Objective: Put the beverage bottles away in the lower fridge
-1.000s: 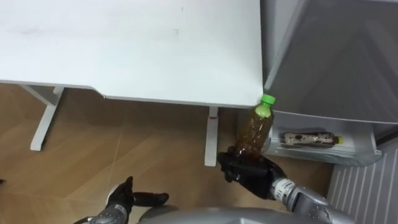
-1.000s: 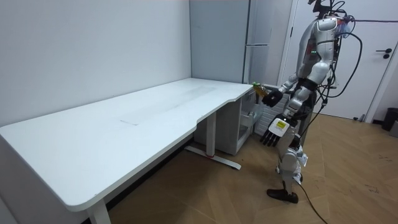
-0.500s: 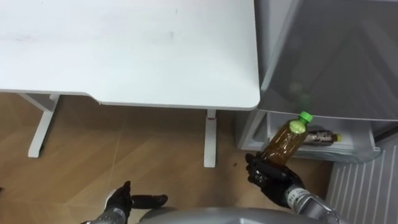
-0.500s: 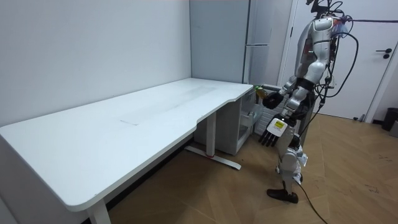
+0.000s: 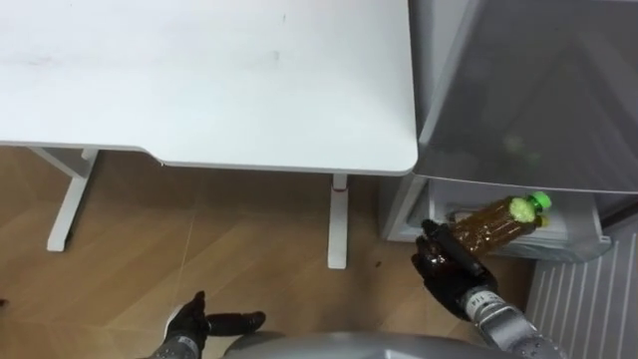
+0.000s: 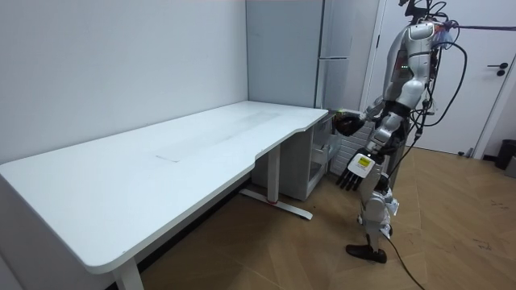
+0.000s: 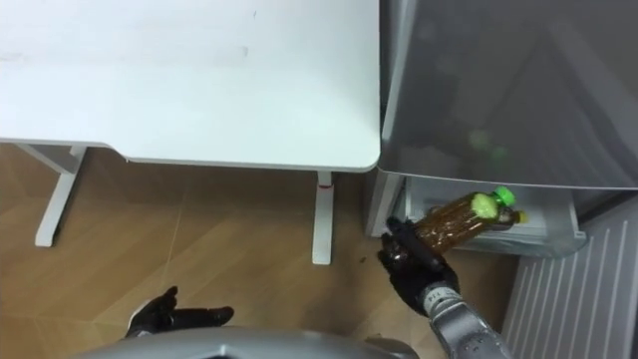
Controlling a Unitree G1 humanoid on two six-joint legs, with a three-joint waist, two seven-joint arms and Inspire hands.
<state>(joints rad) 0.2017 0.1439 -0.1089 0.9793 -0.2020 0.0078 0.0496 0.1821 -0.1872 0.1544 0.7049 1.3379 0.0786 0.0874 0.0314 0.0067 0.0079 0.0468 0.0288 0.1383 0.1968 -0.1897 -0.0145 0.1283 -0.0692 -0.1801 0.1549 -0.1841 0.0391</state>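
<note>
A brown drink bottle (image 5: 483, 224) with a green cap lies tilted almost flat in my right hand (image 5: 445, 265), which is shut round its base. Its cap points right, over the open lower fridge drawer (image 5: 570, 245). A second bottle (image 7: 517, 216) lies in that drawer, mostly hidden behind the held one. My left hand (image 5: 192, 323) hangs open at the lower left, holding nothing. In the room view I stand at the table's end facing the fridge (image 6: 284, 56), with the right hand (image 6: 348, 124) held out and the left hand (image 6: 355, 169) at my side.
The white table (image 5: 199, 80) fills the upper left, with its leg (image 5: 337, 221) close to the fridge. The grey upper fridge door (image 5: 538, 90) overhangs the drawer. A white ribbed panel (image 5: 583, 299) stands at the lower right. Wooden floor (image 5: 199, 239) lies below.
My right hand has carried the bottle rightwards from beside the table's corner to in front of the drawer. It has swung the leaning bottle's cap from pointing forward to pointing right. The left hand stays low.
</note>
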